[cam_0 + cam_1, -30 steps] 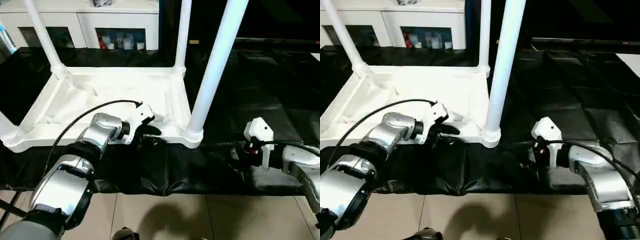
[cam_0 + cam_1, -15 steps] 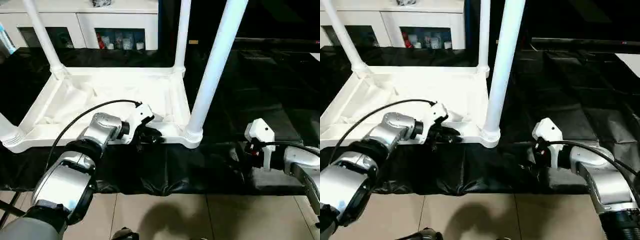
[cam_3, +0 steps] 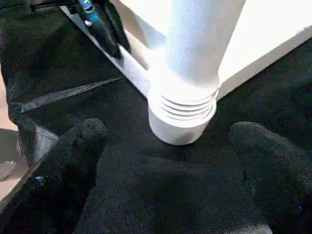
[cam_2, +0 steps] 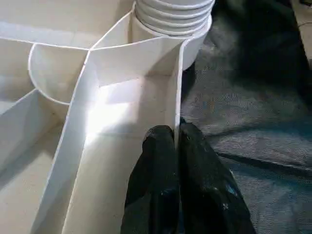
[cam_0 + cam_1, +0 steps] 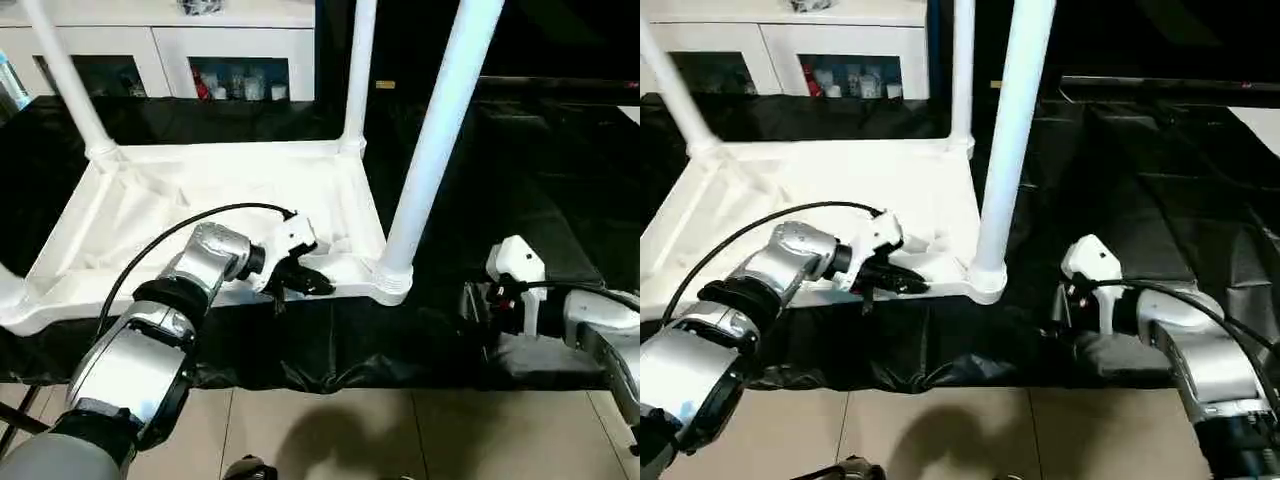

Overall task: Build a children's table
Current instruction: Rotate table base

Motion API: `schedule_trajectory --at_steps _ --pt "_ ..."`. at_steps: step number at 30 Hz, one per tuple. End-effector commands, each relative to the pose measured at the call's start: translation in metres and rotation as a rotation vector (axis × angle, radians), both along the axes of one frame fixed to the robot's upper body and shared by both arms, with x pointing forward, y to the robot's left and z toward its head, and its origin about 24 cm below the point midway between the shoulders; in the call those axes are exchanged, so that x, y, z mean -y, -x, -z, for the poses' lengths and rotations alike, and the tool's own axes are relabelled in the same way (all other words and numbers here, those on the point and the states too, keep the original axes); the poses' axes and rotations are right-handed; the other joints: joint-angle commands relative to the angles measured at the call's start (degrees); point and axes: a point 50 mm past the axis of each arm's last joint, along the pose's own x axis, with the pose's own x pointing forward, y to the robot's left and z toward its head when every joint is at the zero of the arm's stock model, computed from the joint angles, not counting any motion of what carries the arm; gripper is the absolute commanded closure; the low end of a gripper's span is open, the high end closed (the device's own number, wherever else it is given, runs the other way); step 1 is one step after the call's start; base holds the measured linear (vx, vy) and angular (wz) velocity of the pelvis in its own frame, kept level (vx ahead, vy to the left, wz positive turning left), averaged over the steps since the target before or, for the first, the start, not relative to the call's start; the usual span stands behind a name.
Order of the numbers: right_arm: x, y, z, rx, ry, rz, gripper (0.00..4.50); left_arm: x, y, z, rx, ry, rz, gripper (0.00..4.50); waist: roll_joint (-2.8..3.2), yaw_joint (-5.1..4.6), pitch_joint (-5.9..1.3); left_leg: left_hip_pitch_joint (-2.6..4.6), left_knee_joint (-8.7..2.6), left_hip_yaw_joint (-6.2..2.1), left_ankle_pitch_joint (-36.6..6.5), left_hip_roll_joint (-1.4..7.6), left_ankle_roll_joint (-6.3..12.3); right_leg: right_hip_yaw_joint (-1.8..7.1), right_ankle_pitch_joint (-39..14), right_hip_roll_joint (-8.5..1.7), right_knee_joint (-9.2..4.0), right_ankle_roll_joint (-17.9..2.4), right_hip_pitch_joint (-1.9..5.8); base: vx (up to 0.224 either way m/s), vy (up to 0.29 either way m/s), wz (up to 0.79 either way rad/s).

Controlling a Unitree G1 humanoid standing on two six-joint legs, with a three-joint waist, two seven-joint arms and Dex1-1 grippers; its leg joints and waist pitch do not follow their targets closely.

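Since the children's table (image 5: pixel 230 190) sits upside down on the black-draped counter (image 5: pixel 560 170) w/ legs up, the step looks like shifting it by the near rim. Left gripper (image 4: pixel 176 130) jaws are pinched on that rim wall; right gripper (image 3: pixel 168 134) jaws wide open, empty, beside the near right leg (image 5: pixel 435 140). Imo pull slow & level so it doesn't tip.

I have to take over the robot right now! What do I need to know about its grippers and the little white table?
Left gripper: shut, pinching the near raised rim of the upside-down table top.
Right gripper: open, holding nothing, just above the black cloth beside the near right leg.
Table: on the cloth, legs pointing up.
Done: all four legs stand in their corner sockets.
Left: turning the table upright.
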Motion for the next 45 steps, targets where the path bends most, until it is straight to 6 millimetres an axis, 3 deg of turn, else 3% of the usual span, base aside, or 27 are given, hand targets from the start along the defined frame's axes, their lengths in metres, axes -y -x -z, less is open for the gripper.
schedule_trajectory --at_steps 1,3,4,7,8,9,11,13,19,20,22,25,29,30,37,40,41,42,43,45 --pt "-0.004 -0.001 -0.001 0.007 -0.011 -0.021 0.0 0.002 0.005 0.013 -0.073 0.004 -0.058 4.47 -0.89 0.28 -4.58 0.85 -3.27 -0.79 -9.61 1.29 4.22 2.15 -9.41 -4.01 -4.07 -13.66 3.64 0.0 0.0 0.0" --pt "-0.006 0.0 0.001 0.001 -0.014 -0.028 0.0 0.006 0.005 0.013 -0.069 0.02 -0.068 4.47 -0.73 0.36 -4.54 0.93 -3.32 -0.83 -10.18 1.36 4.19 2.13 -10.5 -4.06 -4.25 -13.63 3.57 0.0 0.0 0.0" --pt "-0.006 0.001 0.003 -0.003 -0.015 -0.031 0.0 0.008 0.006 0.015 -0.058 0.02 -0.071 4.47 -0.09 0.55 -4.61 0.95 -3.35 -0.99 -10.51 1.42 3.98 2.12 -10.53 -4.12 -4.3 -13.68 3.59 0.0 0.0 0.0" --pt "-0.009 0.0 0.008 -0.006 -0.022 -0.028 0.0 0.013 0.01 0.022 -0.022 0.007 -0.075 4.47 -0.34 0.41 -4.5 0.99 -3.51 -0.98 -11.77 1.35 3.9 2.02 -10.96 -4.01 -4.49 -13.56 3.64 0.0 0.0 0.0" --pt "-0.01 0.0 0.01 -0.006 -0.024 -0.025 0.0 0.015 0.012 0.025 -0.023 0.023 -0.08 4.47 0.2 0.57 -4.53 1.04 -3.51 -1.08 -12.04 1.33 3.75 2.01 -11.51 -4.09 -4.52 -13.45 3.65 0.0 0.0 0.0" --pt "-0.012 -0.001 0.01 -0.003 -0.031 -0.021 0.0 0.017 0.015 0.027 -0.028 0.035 -0.077 4.03 -0.14 0.42 -4.41 1.09 -3.57 -0.99 -12.8 1.3 3.59 2.01 -12.74 -4.04 -4.8 -12.99 3.61 0.0 0.0 0.0" --pt "-0.013 0.0 0.01 -0.002 -0.037 -0.019 0.0 0.017 0.017 0.03 -0.034 0.036 -0.073 3.91 -0.29 0.37 -4.27 1.19 -3.72 -0.97 -13.74 1.2 3.4 1.95 -16.04 -4.06 -5.14 -11.89 3.64 0.0 0.0 0.0" --pt "-0.014 0.001 0.011 -0.003 -0.038 -0.02 0.0 0.016 0.019 0.032 -0.036 0.032 -0.078 3.74 -0.05 0.33 -4.17 1.49 -3.93 -1.06 -14.85 1.18 2.97 1.98 -21.15 -4.15 -5.68 -9.91 3.47 0.0 0.0 0.0" --pt "-0.015 0.006 0.016 -0.005 -0.038 -0.018 0.0 0.012 0.026 0.041 -0.028 0.012 -0.102 3.54 0.25 0.01 -4.36 1.46 -4.19 -1.18 -15.04 1.26 2.66 2.09 -19.92 -4.0 -5.61 -9.36 3.48 0.0 0.0 0.0" --pt "-0.014 0.006 0.016 -0.005 -0.042 -0.014 0.0 0.011 0.027 0.042 -0.03 0.022 -0.103 3.54 0.64 0.03 -4.37 1.47 -4.19 -1.2 -15.11 1.23 2.68 2.08 -20.01 -3.99 -5.63 -9.37 3.4 0.0 0.0 0.0" --pt "-0.014 0.007 0.016 -0.004 -0.044 -0.011 0.0 0.011 0.028 0.042 -0.031 0.029 -0.104 3.54 0.51 -0.09 -4.4 1.39 -4.17 -1.15 -15.18 1.09 2.67 2.03 -20.39 -3.91 -5.75 -8.96 3.49 0.0 0.0 0.0" --pt "-0.014 0.011 0.018 -0.003 -0.043 -0.004 0.0 0.009 0.029 0.045 -0.034 0.027 -0.104 3.54 0.98 -0.3 -4.42 1.54 -4.21 -1.12 -15.82 1.06 2.63 2.03 -21.53 -3.79 -6.06 -8.29 3.31 0.0 0.0 0.0" --pt "-0.014 0.011 0.019 0.003 -0.041 0.004 0.0 0.009 0.03 0.047 -0.043 0.022 -0.114 3.54 1.16 -0.39 -4.48 1.38 -4.27 -1.16 -15.78 0.96 2.83 1.96 -21.56 -3.74 -6.03 -8.0 3.36 0.0 0.0 0.0" --pt "-0.015 0.012 0.019 0.007 -0.047 0.007 0.0 0.009 0.03 0.048 -0.052 0.021 -0.113 3.54 1.53 -0.44 -4.47 1.45 -4.23 -1.13 -15.98 0.92 2.88 1.95 -22.23 -3.72 -6.19 -7.79 3.23 0.0 0.0 0.0" --pt "-0.018 0.012 0.019 0.012 -0.052 0.008 0.0 0.006 0.029 0.047 -0.054 0.011 -0.118 3.95 1.24 -0.58 -4.5 1.4 -4.33 -1.11 -15.77 0.88 3.11 1.91 -24.35 -3.69 -6.33 -6.82 3.07 0.0 0.0 0.0" --pt "-0.022 0.006 0.016 0.043 -0.053 0.027 0.0 0.0 0.03 0.047 -0.068 -0.022 -0.091 4.33 0.32 -0.74 -4.47 1.25 -4.47 -1.07 -15.21 0.94 3.24 1.97 -25.21 -3.75 -6.42 -6.06 3.05 0.0 0.0 0.0" --pt "-0.022 0.006 0.016 0.045 -0.051 0.028 0.0 0.0 0.029 0.047 -0.067 -0.024 -0.091 4.33 0.71 -0.7 -4.54 1.27 -4.45 -1.17 -14.98 0.92 3.09 1.96 -25.19 -3.84 -6.23 -6.12 3.0 0.0 0.0 0.0" --pt "-0.022 0.004 0.015 0.058 -0.044 0.036 0.0 -0.001 0.029 0.047 -0.062 -0.034 -0.089 4.32 0.69 -0.94 -4.44 1.21 -4.58 -1.2 -15.31 0.93 2.95 1.95 -26.02 -3.88 -6.39 -5.76 2.92 0.0 0.0 0.0" --pt "-0.023 0.0 0.014 0.075 -0.042 0.048 0.0 -0.004 0.028 0.047 -0.065 -0.055 -0.093 4.41 0.24 -1.17 -4.57 1.17 -4.59 -1.24 -14.74 0.95 2.82 1.96 -25.36 -3.95 -6.15 -5.8 3.02 0.0 0.0 0.0" --pt "-0.024 -0.002 0.013 0.08 -0.047 0.057 0.0 -0.005 0.028 0.047 -0.063 -0.068 -0.081 4.41 0.24 -1.61 -4.38 1.27 -4.72 -1.2 -15.45 1.02 2.83 2.0 -25.38 -3.89 -6.33 -6.08 2.89 0.0 0.0 0.0"
